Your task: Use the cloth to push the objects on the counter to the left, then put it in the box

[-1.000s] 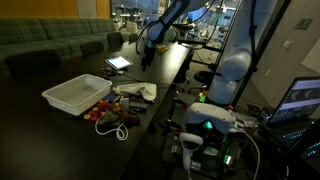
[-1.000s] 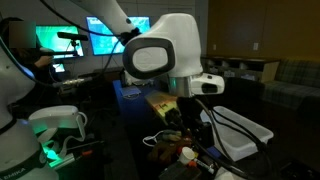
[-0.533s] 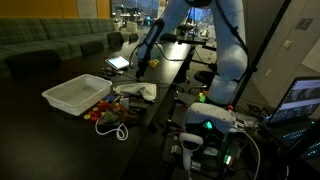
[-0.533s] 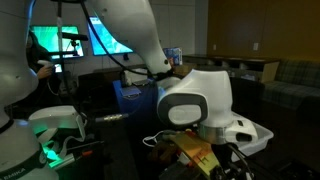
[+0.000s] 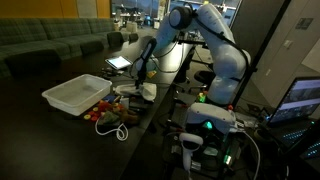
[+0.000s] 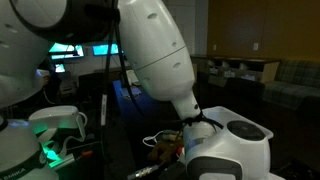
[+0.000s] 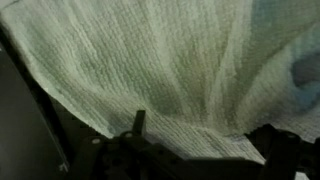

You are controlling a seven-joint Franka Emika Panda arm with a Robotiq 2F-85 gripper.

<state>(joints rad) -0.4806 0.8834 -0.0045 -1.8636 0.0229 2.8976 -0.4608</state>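
Fingers (spread or shut, cannot tell) have dropped from upper centre to the white cloth at mid-frame; the white box sits lower left on the tabletop, contents indiscernible.

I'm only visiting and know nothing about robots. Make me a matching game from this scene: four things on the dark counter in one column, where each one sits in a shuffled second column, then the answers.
Things:
1. white box
2. cloth
3. tablet with a lit screen
4. small red objects

Places:
A. right under the gripper
B. farther back on the counter than the gripper
C. near end of the counter, in front of the cloth
D. beside the cloth, on the sofa side

Pairs: 1-D, 2-A, 3-B, 4-C.
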